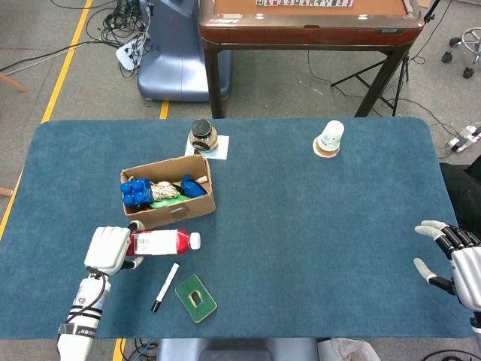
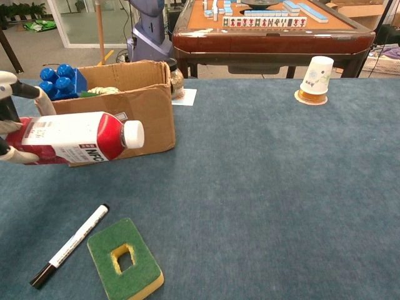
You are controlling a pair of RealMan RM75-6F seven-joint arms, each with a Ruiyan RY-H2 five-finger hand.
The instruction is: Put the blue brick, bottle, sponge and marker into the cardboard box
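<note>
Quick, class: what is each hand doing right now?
Left hand: holds the bottle, lifted beside the cardboard box.
Right hand: open, holding nothing.

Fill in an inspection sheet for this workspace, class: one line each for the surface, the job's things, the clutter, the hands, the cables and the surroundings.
Surface: blue table, carpet-like cover.
Job's things: cardboard box open at rear left; blue brick already inside; bottle, red with white cap, held level in front of the box; marker and sponge lying on the table near the front edge.
Clutter: paper cup upside down on a coaster; jar on a white card; rope and other bits in the box.
Hands: left hand grips the bottle's base; right hand holds nothing, fingers apart, at the right edge.
Cables: tangled on the floor, rear left.
Surroundings: mahjong table behind.
</note>
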